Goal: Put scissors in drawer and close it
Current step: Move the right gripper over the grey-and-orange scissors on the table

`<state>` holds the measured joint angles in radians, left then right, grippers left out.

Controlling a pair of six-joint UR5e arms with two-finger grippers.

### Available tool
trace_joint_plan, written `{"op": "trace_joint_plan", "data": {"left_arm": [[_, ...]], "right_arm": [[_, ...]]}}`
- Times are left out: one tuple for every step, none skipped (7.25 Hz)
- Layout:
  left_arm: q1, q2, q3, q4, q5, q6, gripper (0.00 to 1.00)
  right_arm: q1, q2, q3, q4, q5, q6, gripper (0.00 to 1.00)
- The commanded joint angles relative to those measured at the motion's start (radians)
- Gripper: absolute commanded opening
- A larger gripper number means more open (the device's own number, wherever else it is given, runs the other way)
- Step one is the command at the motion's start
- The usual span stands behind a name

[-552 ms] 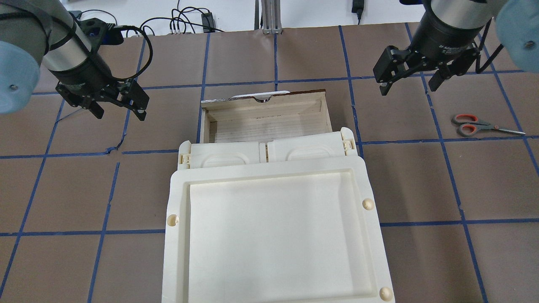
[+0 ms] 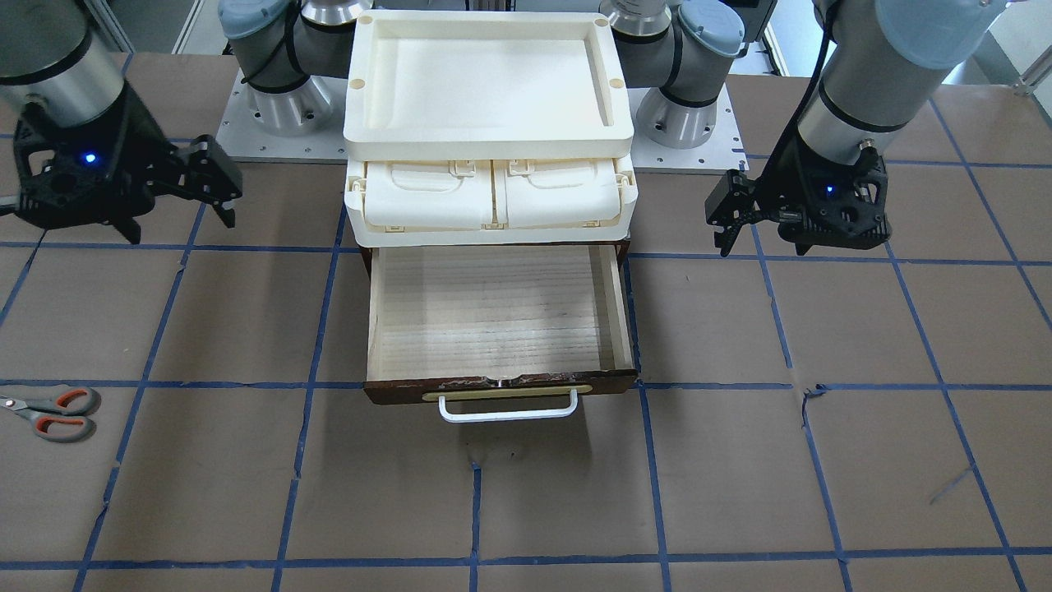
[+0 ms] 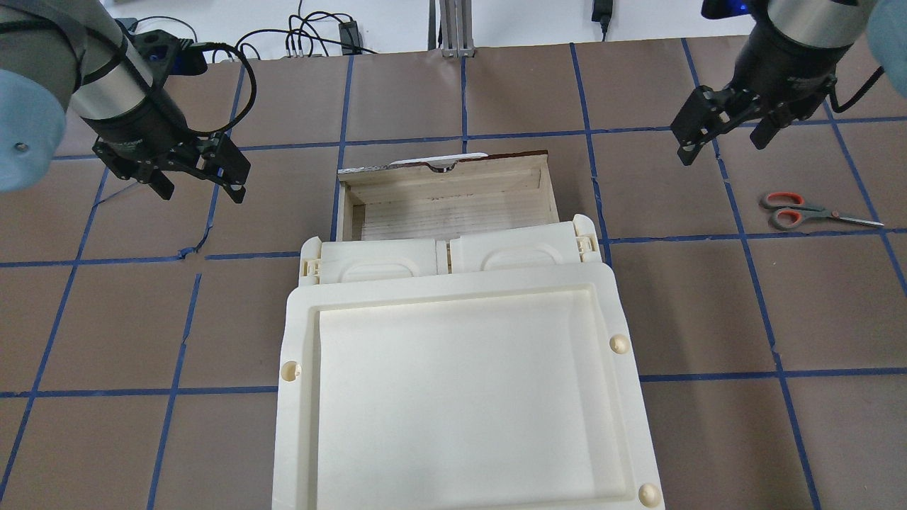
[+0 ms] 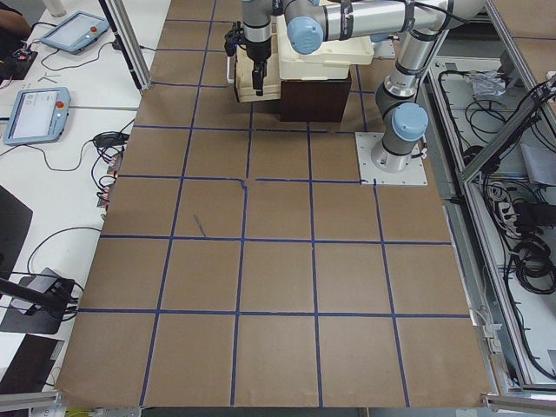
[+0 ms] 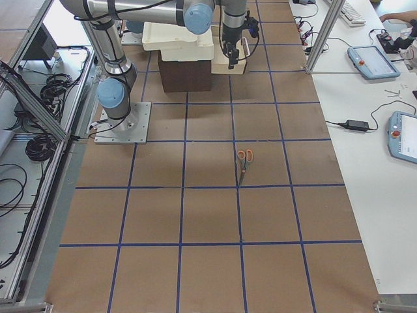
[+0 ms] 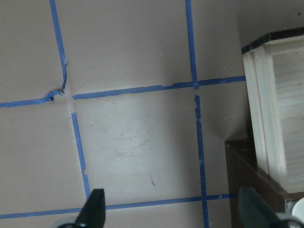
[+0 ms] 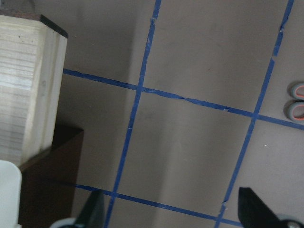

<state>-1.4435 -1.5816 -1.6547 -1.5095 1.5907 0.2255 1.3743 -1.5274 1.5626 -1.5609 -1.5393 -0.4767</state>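
The scissors [image 3: 801,210] lie flat on the brown table to the right of the drawer, with grey handles, orange-lined loops and blades pointing right. They also show in the front view [image 2: 53,413] and the right wrist view [image 7: 297,102]. The drawer [image 3: 446,177] is pulled open and empty, with a pale wood floor [image 2: 493,312], a dark front and a white bar handle [image 2: 508,409]. My right gripper [image 3: 723,149] is open and empty, hovering beyond the scissors and to their left. My left gripper [image 3: 203,190] is open and empty, hovering left of the drawer.
A cream plastic tray [image 3: 297,397] sits on top of the cabinet, above two cream lidded compartments [image 3: 375,265]. Blue tape lines grid the brown table. Cables [image 3: 312,39] lie past the far edge. Tablets [image 5: 371,62] rest on side tables.
My right gripper has moved right and further from the robot, closer to the scissors' side of the table. The left gripper, scissors and drawer have barely moved.
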Motion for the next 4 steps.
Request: {"op": "trace_joint_plan", "data": {"left_arm": [[0.0,0.0,0.0,0.0,0.0,0.0,1.0],[0.0,0.0,0.0,0.0,0.0,0.0,1.0],[0.0,0.0,0.0,0.0,0.0,0.0,1.0],[0.0,0.0,0.0,0.0,0.0,0.0,1.0]], "right_arm": [[-0.226,0.079,0.014,-0.002,-0.011,-0.516,0.99],[-0.329,0.131,0.02,-0.078,-0.016,-0.727,1.0],[-0.393,0.212,0.019,-0.219,-0.037,-0.942,1.0],[-0.417,0.307,0.02,-0.345,-0.036,-1.062,0.99]]}}
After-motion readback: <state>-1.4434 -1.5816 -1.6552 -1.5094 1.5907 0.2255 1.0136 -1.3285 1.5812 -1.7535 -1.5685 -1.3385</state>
